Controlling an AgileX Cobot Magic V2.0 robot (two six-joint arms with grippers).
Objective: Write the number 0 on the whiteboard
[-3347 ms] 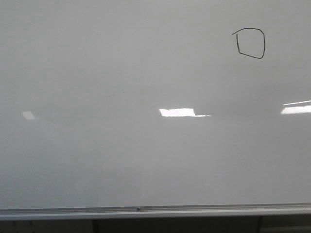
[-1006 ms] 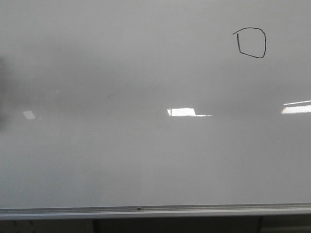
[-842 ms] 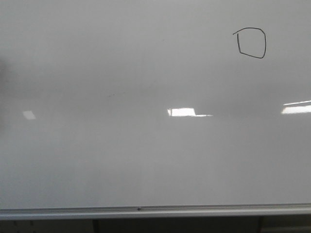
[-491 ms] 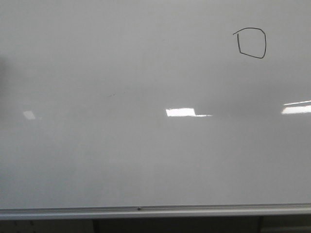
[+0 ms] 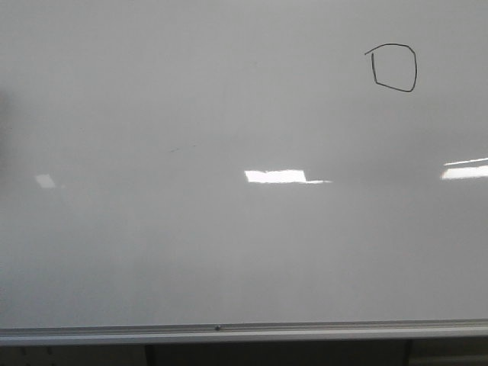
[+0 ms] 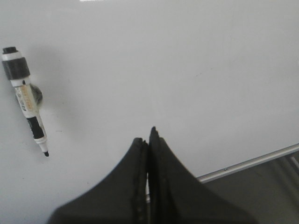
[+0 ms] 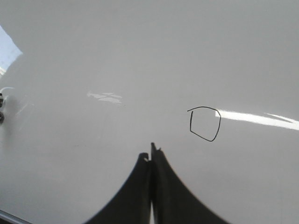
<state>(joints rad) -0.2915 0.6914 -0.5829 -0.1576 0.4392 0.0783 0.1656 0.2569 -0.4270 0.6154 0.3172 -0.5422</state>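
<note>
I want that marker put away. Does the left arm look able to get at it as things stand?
Probably yes. The marker sits uncapped against the whiteboard with nothing between it and the left gripper, but the jaws are shut and would need to open first.

I am seeing very little of the room from here. Bright rectangular light reflections [image 5: 276, 176] are shining across the middle of the glossy surface in the front view, with a second one [image 5: 465, 171] glowing at the right edge and a small pale one [image 5: 44, 181] at the left. Under the silver tray edge [image 5: 244, 333] a dark strip is showing, and a dark vertical support [image 5: 150, 355] is standing there. In the left wrist view, a grey area [image 6: 261, 191] is lying below that edge.
</note>
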